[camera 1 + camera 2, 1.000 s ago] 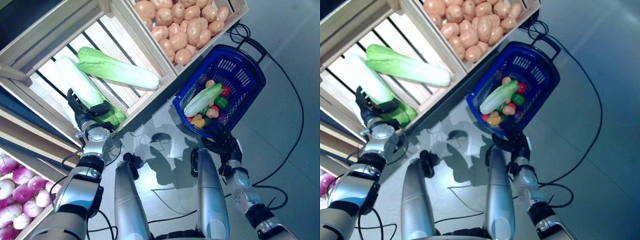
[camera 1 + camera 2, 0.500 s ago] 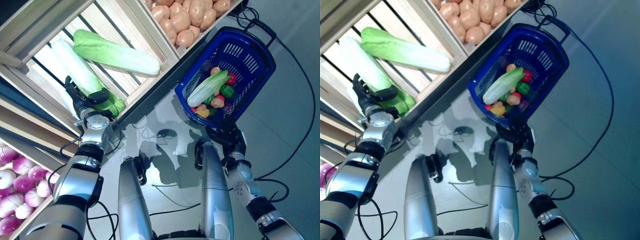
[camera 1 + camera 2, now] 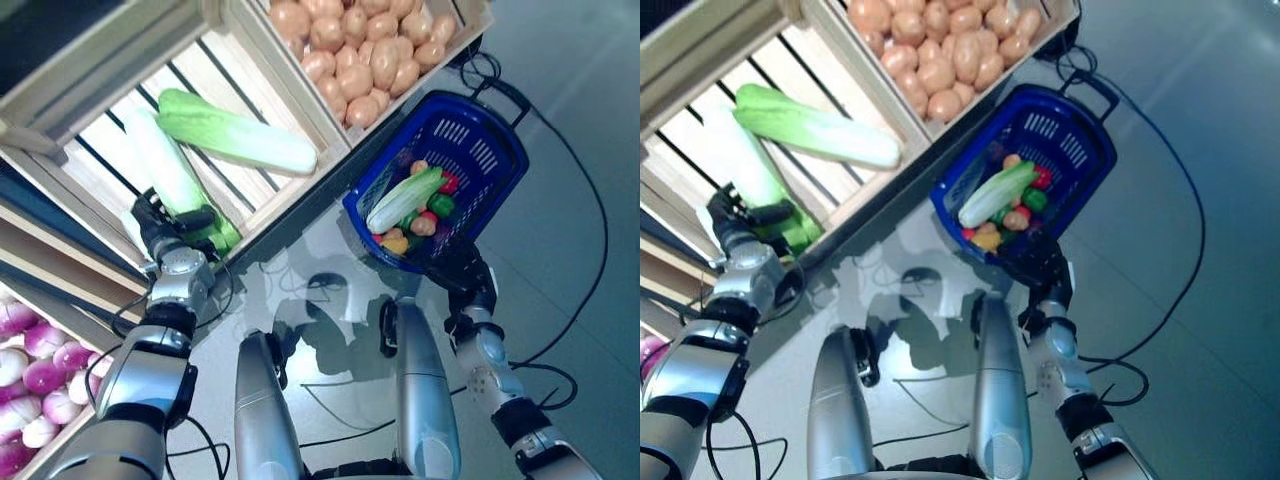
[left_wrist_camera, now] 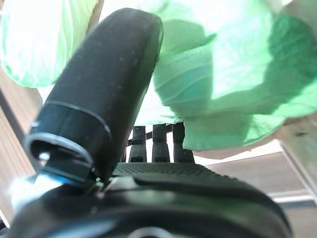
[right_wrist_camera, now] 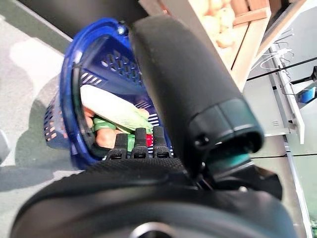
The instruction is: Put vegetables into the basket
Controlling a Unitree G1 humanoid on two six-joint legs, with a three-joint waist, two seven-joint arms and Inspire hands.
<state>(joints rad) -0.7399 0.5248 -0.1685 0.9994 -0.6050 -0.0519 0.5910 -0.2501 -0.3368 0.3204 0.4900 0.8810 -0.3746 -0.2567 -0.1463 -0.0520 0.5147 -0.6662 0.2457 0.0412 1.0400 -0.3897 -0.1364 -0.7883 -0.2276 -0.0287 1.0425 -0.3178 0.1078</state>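
My left hand (image 3: 170, 235) is in the wooden crate (image 3: 100, 190), at the leafy green end of a long pale cabbage (image 3: 165, 170). Its thumb (image 4: 99, 99) lies over the green leaves (image 4: 223, 84) and its fingers (image 4: 153, 144) reach under them, so the hand is closing on the cabbage. The cabbage rests on the crate's slats. The blue basket (image 3: 490, 130) stands on the floor to the right and holds another long cabbage (image 3: 405, 198), a red and a green pepper and small round vegetables. My right hand (image 3: 465, 275) is open just beside the basket's near rim (image 5: 69, 89).
A second long cabbage (image 3: 235, 140) lies in the same crate, just past the first one. The wooden stand (image 3: 300, 60) runs across the upper left, its corner close to the basket. Grey floor (image 3: 580, 120) lies to the right of the basket.
The camera has shifted. My left hand stays on the cabbage's leafy end and my right hand stays by the basket's rim.
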